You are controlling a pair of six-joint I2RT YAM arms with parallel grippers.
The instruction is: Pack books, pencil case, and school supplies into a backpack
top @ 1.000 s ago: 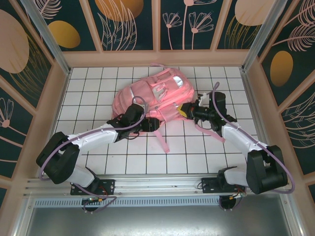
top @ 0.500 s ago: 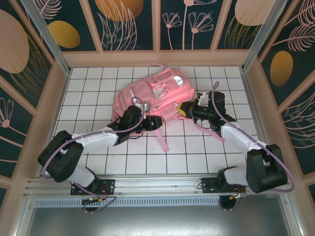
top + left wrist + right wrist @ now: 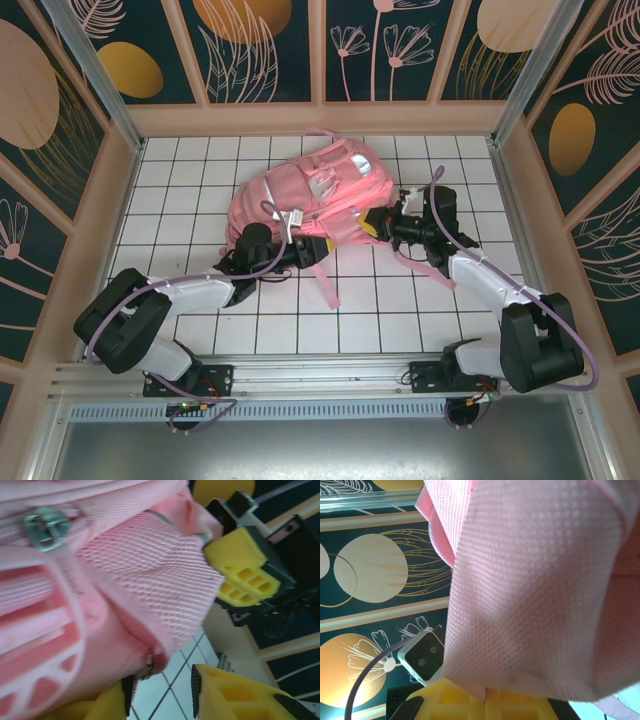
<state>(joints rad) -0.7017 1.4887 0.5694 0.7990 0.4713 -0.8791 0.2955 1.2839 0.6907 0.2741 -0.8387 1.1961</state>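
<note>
Table [image 3: 180,190]: white tiled, walled on three sides
Backpack [image 3: 320,185]: pink, lying flat at table centre, toward far side; straps [image 3: 330,285] trailing toward near edge
Right gripper [image 3: 376,222]: at backpack right edge, yellow fingers pressed together, pinching pink mesh fabric of backpack; fabric draped across right wrist view
Left gripper [image 3: 160,692]: at backpack near-left edge, fingers spread partway, tile visible in gap; one finger against fabric
Zipper pull [image 3: 149,664]: metal, hanging between left fingers, not clamped
</note>
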